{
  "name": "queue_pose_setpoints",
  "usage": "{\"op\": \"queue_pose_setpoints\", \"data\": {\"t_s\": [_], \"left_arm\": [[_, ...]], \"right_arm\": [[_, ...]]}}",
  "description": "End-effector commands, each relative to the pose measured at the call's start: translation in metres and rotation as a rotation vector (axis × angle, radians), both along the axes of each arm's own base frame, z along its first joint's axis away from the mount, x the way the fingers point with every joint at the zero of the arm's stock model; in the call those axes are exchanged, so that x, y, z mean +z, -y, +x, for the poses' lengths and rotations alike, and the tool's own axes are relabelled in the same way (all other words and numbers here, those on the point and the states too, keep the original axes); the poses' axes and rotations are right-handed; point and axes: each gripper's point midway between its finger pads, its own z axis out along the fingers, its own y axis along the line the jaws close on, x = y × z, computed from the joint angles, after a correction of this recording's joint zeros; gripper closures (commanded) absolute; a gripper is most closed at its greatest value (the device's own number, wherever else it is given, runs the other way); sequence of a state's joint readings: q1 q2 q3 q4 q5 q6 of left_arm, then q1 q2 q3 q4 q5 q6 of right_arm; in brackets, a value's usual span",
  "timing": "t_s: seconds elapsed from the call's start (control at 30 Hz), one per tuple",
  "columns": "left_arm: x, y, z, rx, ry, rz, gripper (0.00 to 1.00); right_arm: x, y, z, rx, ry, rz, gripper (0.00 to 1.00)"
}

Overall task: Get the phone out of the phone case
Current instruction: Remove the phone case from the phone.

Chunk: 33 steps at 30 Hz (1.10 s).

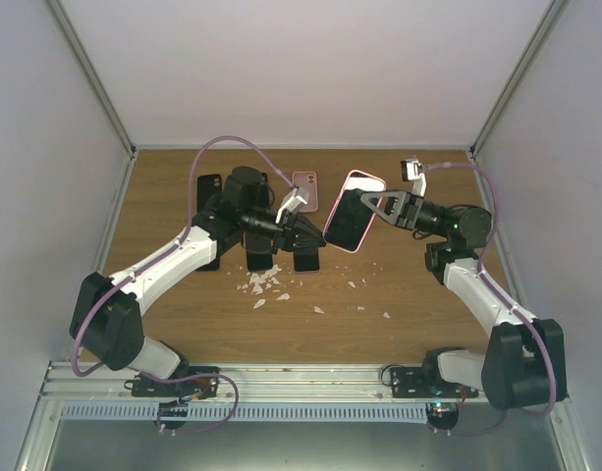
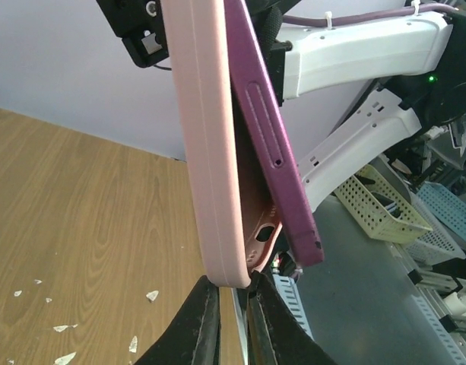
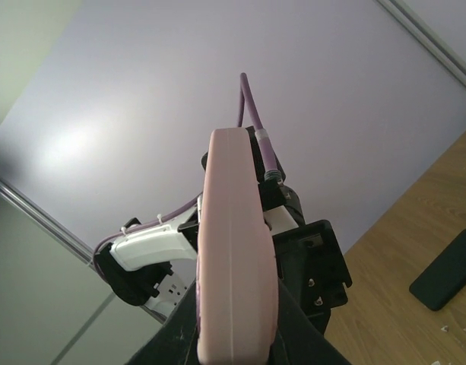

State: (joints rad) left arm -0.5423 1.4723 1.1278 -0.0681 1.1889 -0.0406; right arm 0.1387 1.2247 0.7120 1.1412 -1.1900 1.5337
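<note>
Both arms reach inward and meet above the middle of the table, with the phone case held in the air between them, clear of the wood. The left arm stretches from its base up and to the right, wrist level, and the left gripper points at the case's lower end. In the left wrist view its fingers are drawn close together, pinching the pink case's bottom edge. The right arm rises from its base, elbow bent, forearm turned left. The right gripper clamps the case from the opposite side, and its wrist view shows the case edge-on between the jaws. The purple phone is tilted partway out of the case, its lower end lifted away. White chips and dark slabs lie on the wood.
</note>
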Motion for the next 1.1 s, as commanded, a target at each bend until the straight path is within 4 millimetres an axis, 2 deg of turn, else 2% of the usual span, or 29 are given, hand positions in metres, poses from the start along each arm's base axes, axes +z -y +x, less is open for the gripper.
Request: {"op": "queue_pose_setpoints", "data": {"t_s": [0.0,0.37,0.53,0.67,0.8,1.07], "left_arm": [[-0.022,-0.010,0.072,0.300,0.044,0.099,1.00],[-0.006,-0.009,0.085,0.343,-0.038,0.070,0.97],[0.005,-0.006,0.080,0.297,-0.068,0.038,0.85],[0.022,-0.004,0.081,0.284,-0.026,-0.001,0.70],[0.042,-0.003,0.076,0.235,0.018,-0.044,0.61],[0.074,-0.002,0.068,0.168,0.103,-0.093,0.51]], "right_arm": [[0.019,-0.013,-0.057,0.183,0.059,-0.036,0.99],[0.010,-0.025,-0.069,0.228,0.183,-0.108,1.00],[-0.002,-0.032,-0.068,0.250,0.203,-0.158,1.00],[-0.011,-0.039,-0.071,0.283,0.217,-0.193,1.00],[-0.016,-0.045,-0.075,0.315,0.248,-0.211,1.00],[-0.027,-0.051,-0.078,0.351,0.237,-0.220,0.99]]}}
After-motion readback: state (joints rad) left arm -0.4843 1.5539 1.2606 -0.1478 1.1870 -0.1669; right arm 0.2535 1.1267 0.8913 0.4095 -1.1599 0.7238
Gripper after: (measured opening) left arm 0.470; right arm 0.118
